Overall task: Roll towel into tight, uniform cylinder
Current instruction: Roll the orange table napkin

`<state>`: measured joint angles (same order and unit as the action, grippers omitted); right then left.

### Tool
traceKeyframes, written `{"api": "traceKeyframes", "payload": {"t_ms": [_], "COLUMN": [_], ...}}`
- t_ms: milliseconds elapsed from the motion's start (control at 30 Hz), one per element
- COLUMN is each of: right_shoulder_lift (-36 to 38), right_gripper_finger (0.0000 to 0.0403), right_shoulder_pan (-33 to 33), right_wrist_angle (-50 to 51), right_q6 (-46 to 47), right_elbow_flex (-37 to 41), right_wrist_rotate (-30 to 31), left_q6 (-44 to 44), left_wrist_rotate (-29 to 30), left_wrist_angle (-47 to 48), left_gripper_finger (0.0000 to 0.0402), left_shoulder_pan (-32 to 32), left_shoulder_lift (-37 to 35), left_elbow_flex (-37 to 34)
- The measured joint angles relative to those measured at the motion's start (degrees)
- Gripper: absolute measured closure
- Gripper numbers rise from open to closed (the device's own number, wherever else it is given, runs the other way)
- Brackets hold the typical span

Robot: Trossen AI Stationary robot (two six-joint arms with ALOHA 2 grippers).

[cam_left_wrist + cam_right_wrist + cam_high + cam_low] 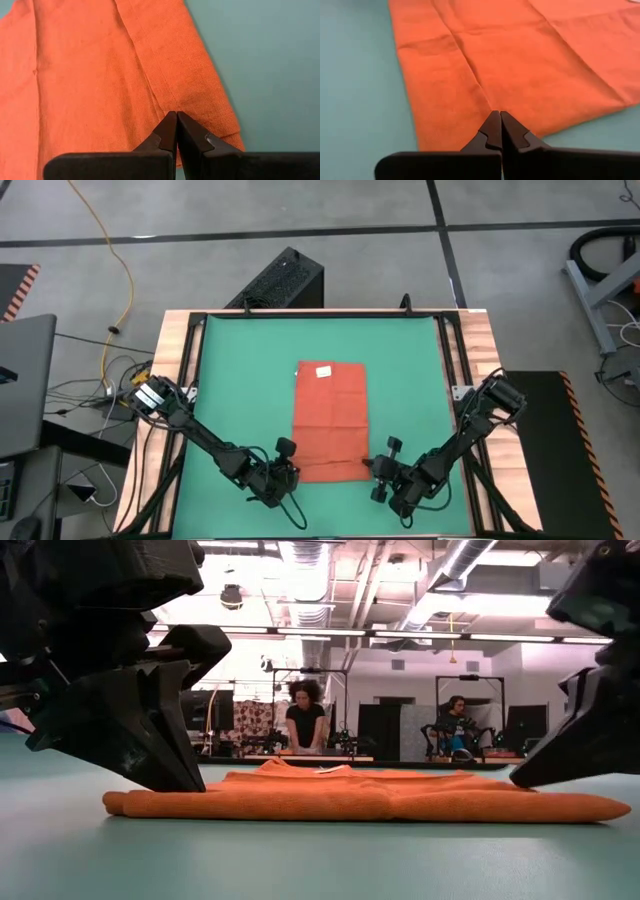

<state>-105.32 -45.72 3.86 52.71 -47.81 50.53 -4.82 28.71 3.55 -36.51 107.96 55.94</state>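
Although the towel lies folded into a long strip at the middle of the green mat on the counter, with its white tag at the 12 o'clock end, hardly any rolling shows yet. At the 6 o'clock edge the left end effector and right end effector sit clenched with fingertips pressed together at the two corners. Nearly the whole strip is left to roll.
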Motion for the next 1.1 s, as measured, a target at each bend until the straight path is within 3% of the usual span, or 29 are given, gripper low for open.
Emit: {"api": "traceKeyframes", "payload": {"t_ms": [433,633,867,1000,1100], "right_shoulder_lift": [0.0,0.7,1.6,1.2,1.0], "right_gripper_finger": [0.0396,0.0375,0.0360,0.0335,0.0291], "right_shoulder_pan": [0.1,-0.3,-2.7,-3.8,-3.0], "right_wrist_angle": [0.3,0.6,-4.0,-11.5,-12.4], "right_q6": [0.9,-0.7,-10.2,-19.2,-22.3], "right_elbow_flex": [0.1,0.0,-2.3,-2.3,-2.3], "right_wrist_rotate": [-3.8,2.5,8.6,6.3,1.4], "left_q6": [0.0,0.0,0.0,0.0,0.0], "left_wrist_rotate": [0.0,-0.1,-0.1,-0.1,-0.1], "left_wrist_angle": [0.0,0.0,0.0,0.0,0.1], "left_gripper_finger": [0.0401,0.0401,0.0401,0.0401,0.0401], "left_shoulder_pan": [0.0,0.0,0.0,0.0,0.0], "left_shoulder_lift": [0.0,0.0,0.0,0.0,0.0], "left_elbow_flex": [0.0,0.0,0.0,0.0,0.0]}}
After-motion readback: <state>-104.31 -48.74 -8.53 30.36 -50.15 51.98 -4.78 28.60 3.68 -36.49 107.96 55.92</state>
